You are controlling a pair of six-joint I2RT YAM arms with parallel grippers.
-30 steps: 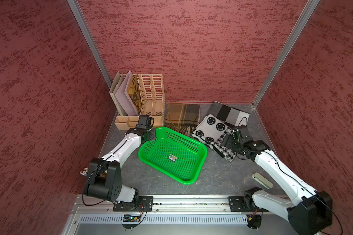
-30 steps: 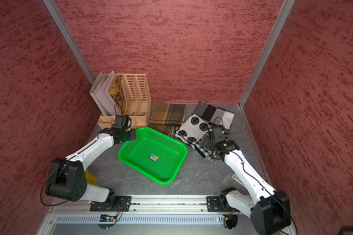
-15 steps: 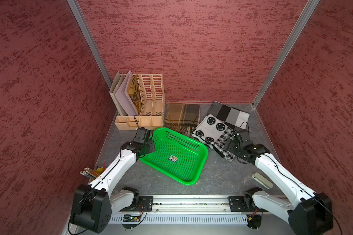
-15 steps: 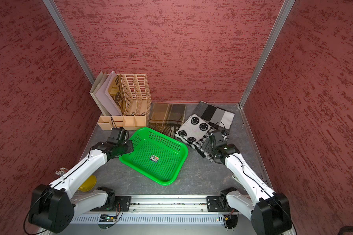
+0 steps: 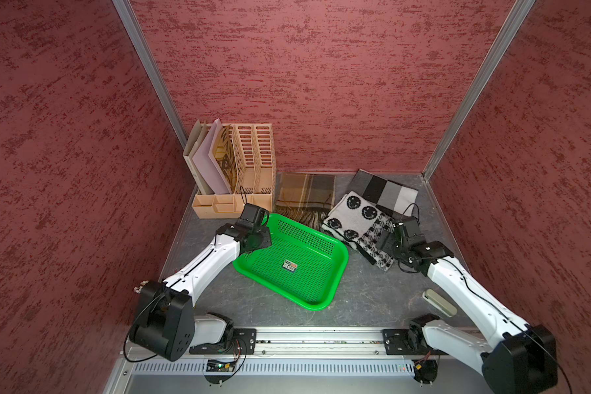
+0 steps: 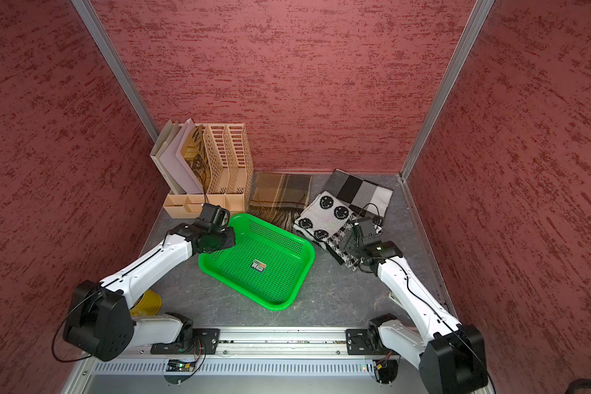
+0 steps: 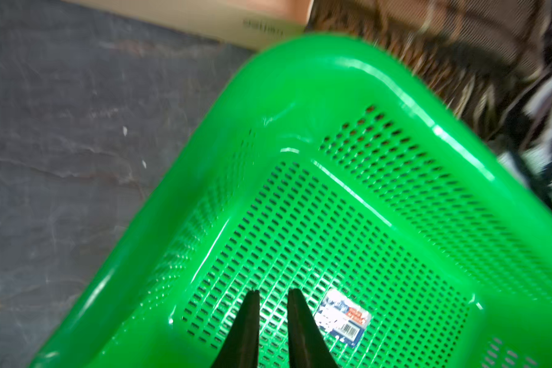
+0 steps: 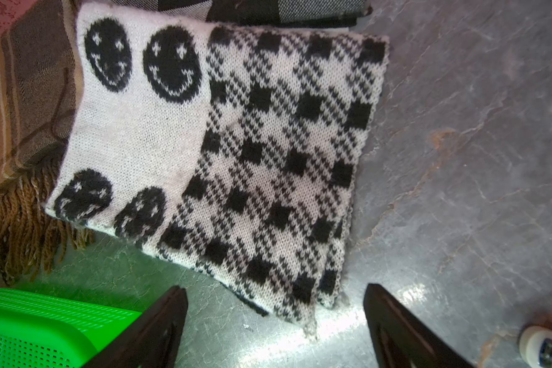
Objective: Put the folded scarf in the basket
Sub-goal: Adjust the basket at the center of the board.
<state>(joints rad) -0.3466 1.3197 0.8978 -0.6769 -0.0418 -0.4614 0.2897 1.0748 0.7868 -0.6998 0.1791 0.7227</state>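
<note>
The folded scarf (image 5: 355, 218) (image 6: 326, 213) (image 8: 236, 143), white knit with black smiley faces and a black check, lies flat on the grey table right of the basket. The basket (image 5: 344, 254) (image 6: 310, 262) (image 7: 332, 60) (image 8: 29, 315) is a bright green mesh tray with only a sticker on its floor. My right gripper (image 8: 274, 288) (image 5: 382, 244) stands open, low at the scarf's near corner, with the check end between its fingers and untouched. My left gripper (image 7: 272, 290) (image 5: 256, 244) hovers over the basket's left corner, fingers almost together and holding nothing.
A tan file organiser (image 5: 246, 163) with folders stands at the back left. A brown plaid fringed scarf (image 5: 304, 191) and a grey-and-black block scarf (image 5: 382, 191) lie against the back wall. A pale oblong object (image 5: 439, 302) lies by the right arm; something yellow (image 6: 147, 302) sits under the left arm.
My left gripper came away from the organiser and moved forward over the basket's left corner. The right gripper shifted slightly at the scarf's corner and opened a little wider.
</note>
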